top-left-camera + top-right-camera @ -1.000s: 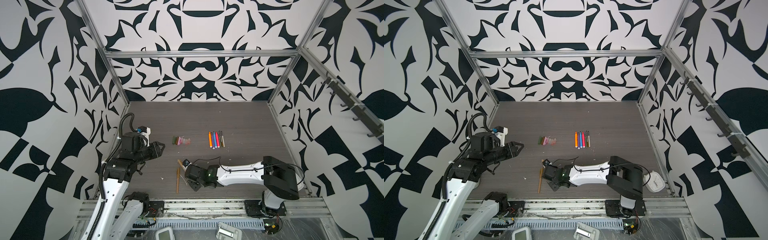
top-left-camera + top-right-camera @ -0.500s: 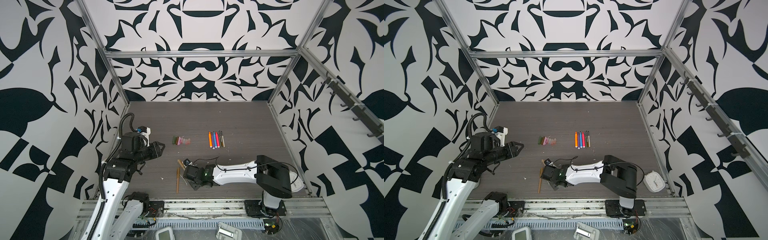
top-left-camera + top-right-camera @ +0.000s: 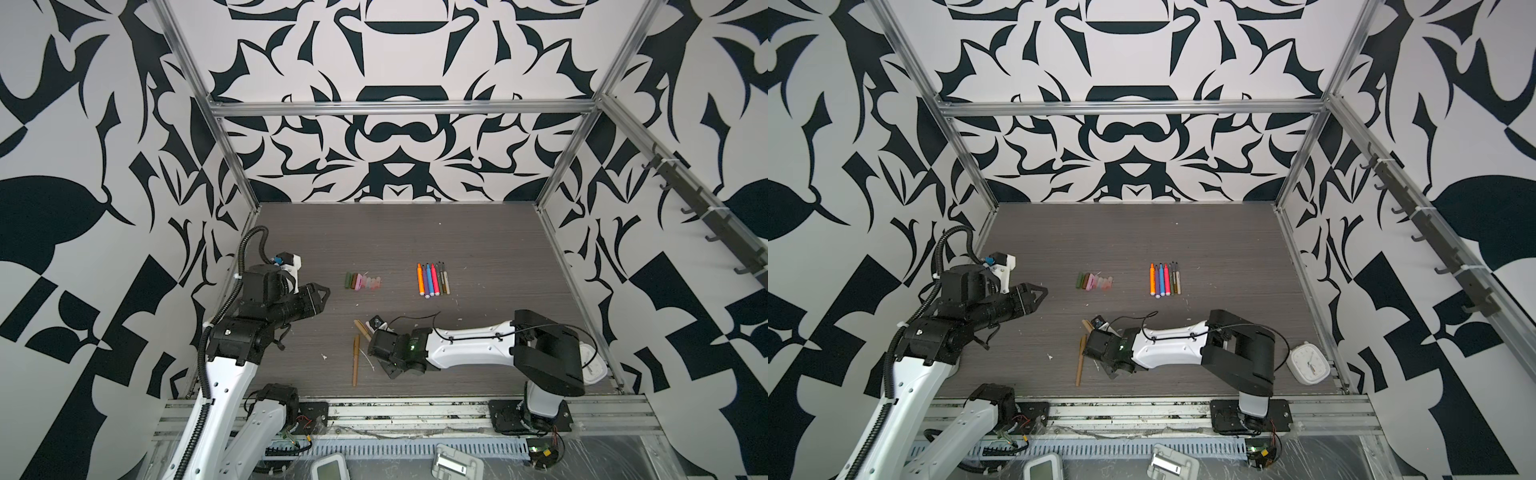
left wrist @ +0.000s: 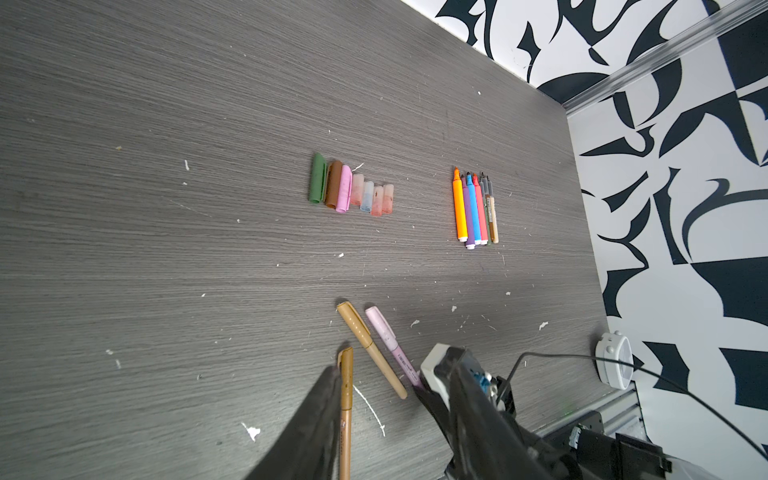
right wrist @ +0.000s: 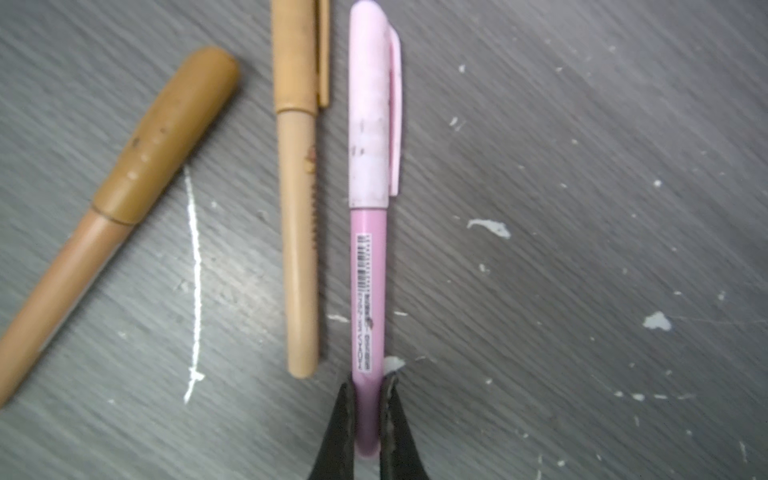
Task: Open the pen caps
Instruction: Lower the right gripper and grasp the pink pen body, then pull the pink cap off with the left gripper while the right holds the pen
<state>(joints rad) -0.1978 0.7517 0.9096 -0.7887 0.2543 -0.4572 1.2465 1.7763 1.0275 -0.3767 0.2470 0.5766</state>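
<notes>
A: Surface first?
B: Grey wood-grain surface (image 3: 498, 249), flecked with white specks.

A: Left gripper?
B: Left gripper (image 3: 322, 293) hovers above the surface at about 8 o'clock from the loose caps (image 3: 363, 281). The jaws are parted and nothing sits between them: released.

A: Right gripper?
B: Right gripper (image 5: 368, 399) is low over the surface, near 6 o'clock from the loose caps in both top views. It is clenched on the tail end of the pink pen (image 5: 368, 270), one finger on each side of the barrel.

A: Rest of the pens?
B: Uncapped pens (image 3: 432, 279) lie in a tight row at 3 o'clock from the loose caps, tips toward 12 o'clock. The brown pen (image 3: 355, 360) lies at 9 o'clock from the right gripper and is capped. The tan pen (image 5: 297, 249) lies just beside the pink pen and nearly parallel to it, also capped.

A: Cap on the held pen?
B: The pink cap (image 5: 370, 116) is on the pink pen, at the end away from the gripper and well clear of the fingers.
</notes>
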